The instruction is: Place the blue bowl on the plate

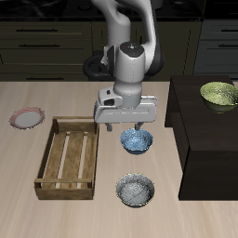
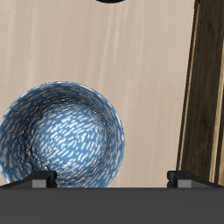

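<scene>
hand: the Franka's hand point(image 1: 126, 122) hangs just above the bench, a little behind the blue bowl as the exterior view shows it. Fingers are spread apart, nothing between them, so it's open and empty. In the wrist view the two fingertips point(image 2: 41, 178) sit wide apart at the edge of the picture, one over the bowl's rim, the other over bare wood.

blue bowl: the blue bowl point(image 1: 137, 140) sits upright on the bench point(image 1: 23, 163), right under the hand and just beside the crate. From the wrist cam the blue bowl point(image 2: 59, 136) shows a mottled blue-and-white inside and looks empty. Not on the plate.

plate: the plate point(image 1: 27, 118), with its pinkish-red rim, lies flat on the bench on the far side of the crate from the bowl, well apart from it. Nothing on it.

wooden crate: a slatted wooden crate point(image 1: 69, 158) lies between the plate and the blue bowl. Its side also shows in the wrist view as the wooden crate point(image 2: 204, 96) next to the bowl.

grey bowl: a grey-white patterned bowl point(image 1: 136, 190) sits nearer the bench's front edge than the blue one, apart from it.

green bowl: a green bowl point(image 1: 219, 94) sits on the dark cabinet-like block point(image 1: 200, 139) at the right side of the bench.
</scene>
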You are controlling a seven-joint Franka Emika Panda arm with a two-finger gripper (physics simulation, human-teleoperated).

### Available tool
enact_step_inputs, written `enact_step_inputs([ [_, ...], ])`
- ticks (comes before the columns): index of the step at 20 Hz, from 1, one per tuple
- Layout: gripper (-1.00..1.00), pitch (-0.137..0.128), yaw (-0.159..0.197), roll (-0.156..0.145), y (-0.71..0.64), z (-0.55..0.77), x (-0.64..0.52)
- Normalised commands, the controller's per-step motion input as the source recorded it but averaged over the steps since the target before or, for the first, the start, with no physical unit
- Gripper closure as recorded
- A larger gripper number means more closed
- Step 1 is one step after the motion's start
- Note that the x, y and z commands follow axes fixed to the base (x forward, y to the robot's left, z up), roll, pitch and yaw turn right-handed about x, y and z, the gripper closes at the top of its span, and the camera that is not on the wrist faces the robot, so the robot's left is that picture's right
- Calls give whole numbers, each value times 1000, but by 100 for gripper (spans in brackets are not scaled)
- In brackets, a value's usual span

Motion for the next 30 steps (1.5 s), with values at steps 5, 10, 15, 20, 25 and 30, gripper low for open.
enact_step_inputs([
  [5,-100,-24,-13,-4,-37,-92,26],
  [10,-100,15,4,19,110,-182,23],
  [15,-100,23,4,20,102,-197,43],
  [20,-100,36,-5,7,72,-193,36],
  [25,-100,46,5,37,60,-236,-13],
  [30,100,19,-24,20,-20,-92,-137],
])
